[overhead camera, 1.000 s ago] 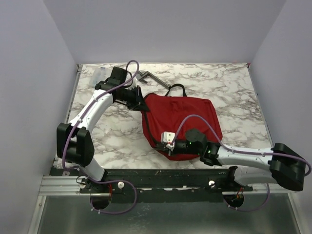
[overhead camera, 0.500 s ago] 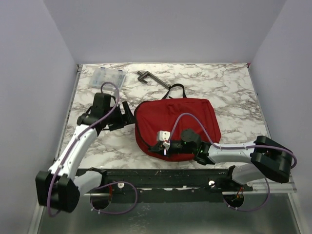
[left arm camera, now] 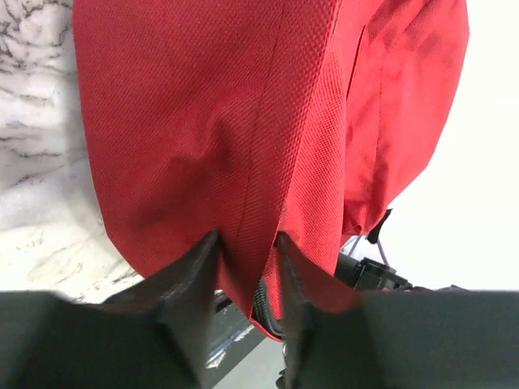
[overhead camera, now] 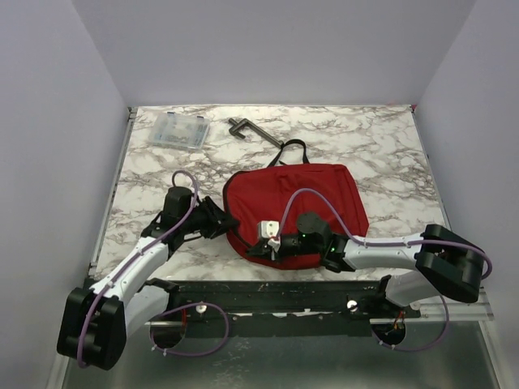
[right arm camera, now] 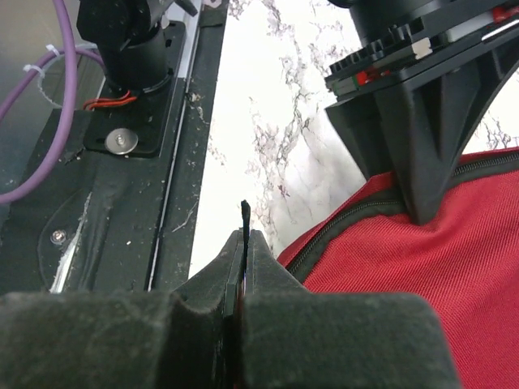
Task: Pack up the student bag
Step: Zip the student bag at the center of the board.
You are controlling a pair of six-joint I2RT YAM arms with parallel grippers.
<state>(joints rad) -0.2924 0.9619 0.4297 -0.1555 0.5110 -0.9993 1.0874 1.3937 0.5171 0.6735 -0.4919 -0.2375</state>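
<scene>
My left end effector (left arm camera: 243,247) pinches the bag (overhead camera: 304,190) to steady it; my right end effector (right arm camera: 243,243) squeezes a thin black tab (right arm camera: 244,212), maybe its zip pull.

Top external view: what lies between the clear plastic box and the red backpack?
A grey metal hook-shaped tool; it lies on that stretch of marble table in the top external view, from the clear box to the red backpack.
</scene>
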